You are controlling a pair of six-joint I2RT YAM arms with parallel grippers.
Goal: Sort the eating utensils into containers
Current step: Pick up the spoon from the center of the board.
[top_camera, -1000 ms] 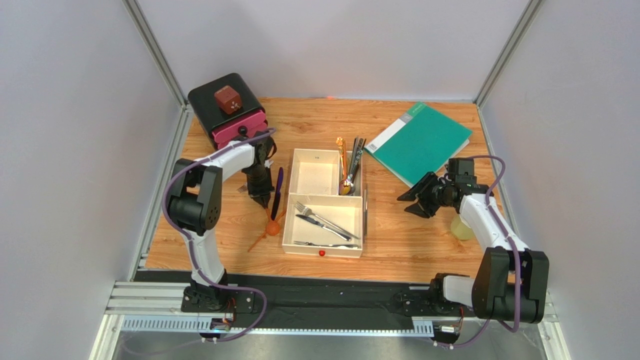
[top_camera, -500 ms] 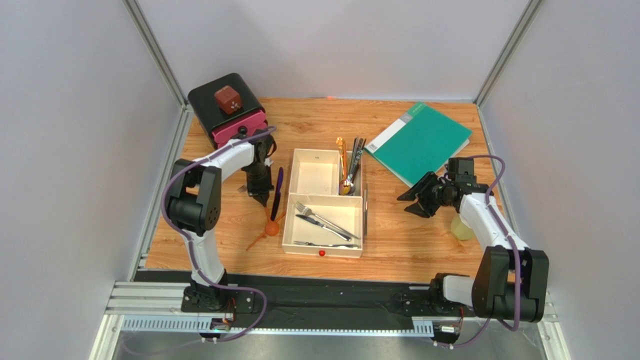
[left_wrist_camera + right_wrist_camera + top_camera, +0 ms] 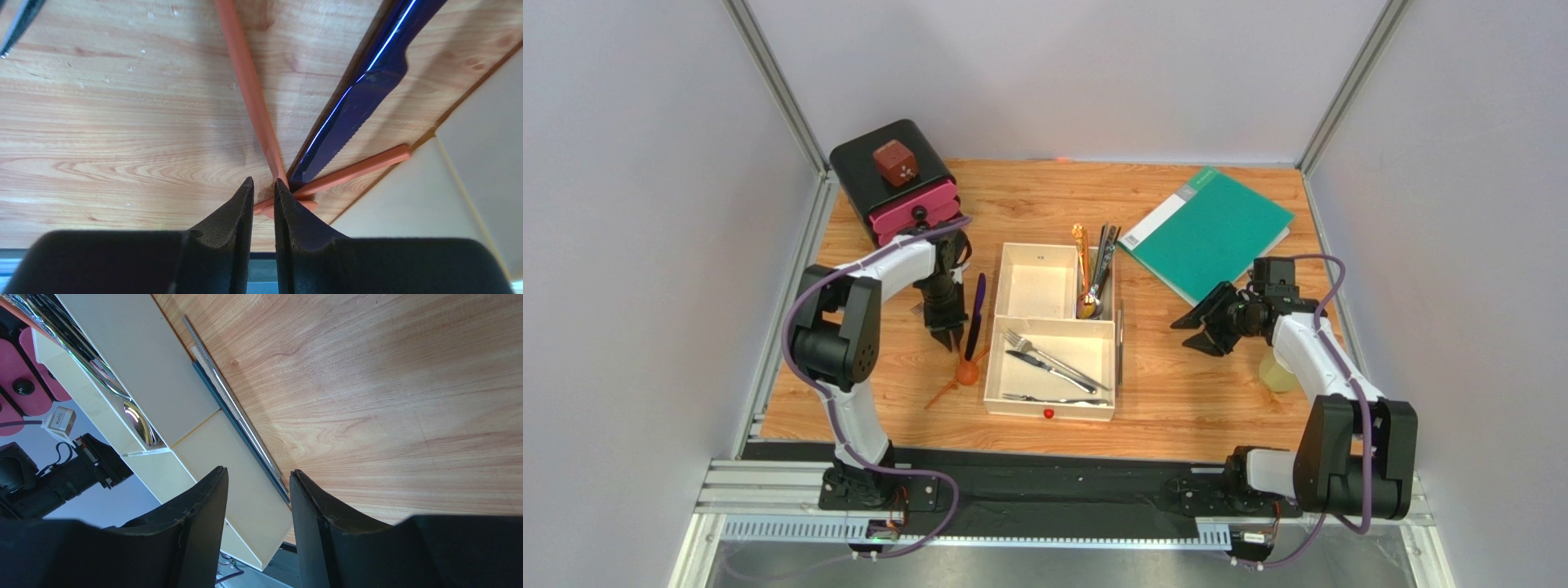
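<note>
Right now my left jaws [image 3: 946,324] [image 3: 263,187] hang low over the desk [image 3: 1185,398] just left of the cream tray [image 3: 990,368], drawn almost together with only a slit between them and nothing in it. Just past their tips the blue-purple knife [image 3: 976,312] [image 3: 362,86] lies on the wood, its blade end meeting two slim orange handles [image 3: 251,98] that cross there. My right jaws [image 3: 1195,335] [image 3: 259,473] stand wide and empty to the right of the tray, facing its wall [image 3: 153,373], where a thin silver-and-dark piece [image 3: 239,422] lies along that wall on the desk. Inside the tray, a fork and other silver pieces [image 3: 1051,361] lie in the large near compartment, while gold and dark ones [image 3: 1093,276] fill the far right one.
</note>
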